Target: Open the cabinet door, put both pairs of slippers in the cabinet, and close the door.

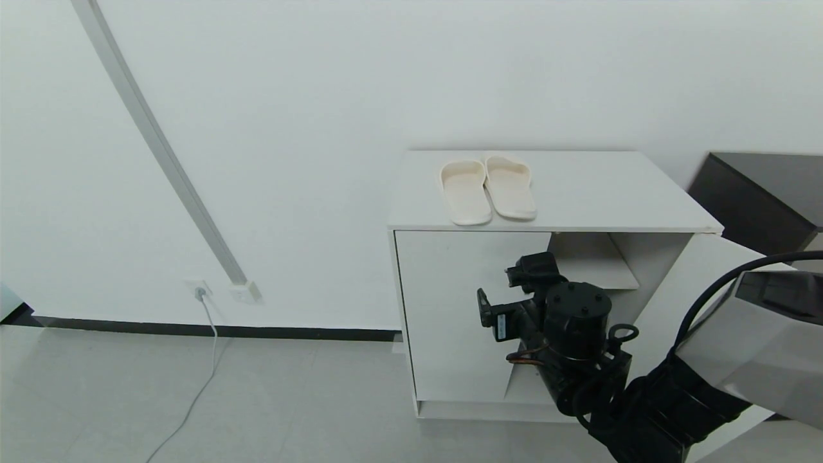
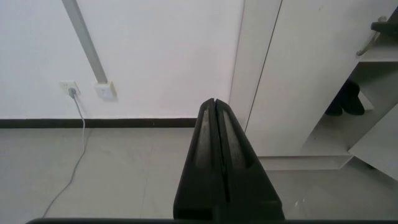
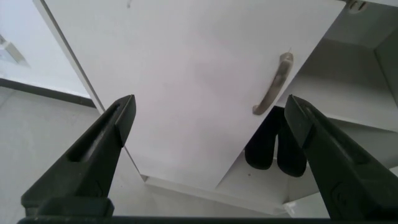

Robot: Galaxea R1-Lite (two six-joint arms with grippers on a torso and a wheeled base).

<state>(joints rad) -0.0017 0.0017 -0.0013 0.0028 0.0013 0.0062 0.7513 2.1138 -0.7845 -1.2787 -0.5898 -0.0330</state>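
Right wrist view: empty right gripper (image 3: 210,102) gapes wide before the door handle (image 3: 273,84), black slippers (image 3: 277,146) shelved beyond. Head view adds 2 cream slippers (image 1: 487,188) atop the cabinet (image 1: 611,193).

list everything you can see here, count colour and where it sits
cabinet: 1, white, against the wall
left door: 1, white, shut
right door: 1, white, swung open
handle: 1, pale, on the left door
cream slippers: 1 pair, on the cabinet top
black slippers: 1 pair, on a lower shelf inside
dark unit: 1, right of the cabinet
wall sockets: 2, white, low on the wall
cable: 1, white, plugged in, trailing over the floor
conduit: 1, grey, slanting up the wall
left gripper: shut, above the floor
right gripper: open, facing the left door
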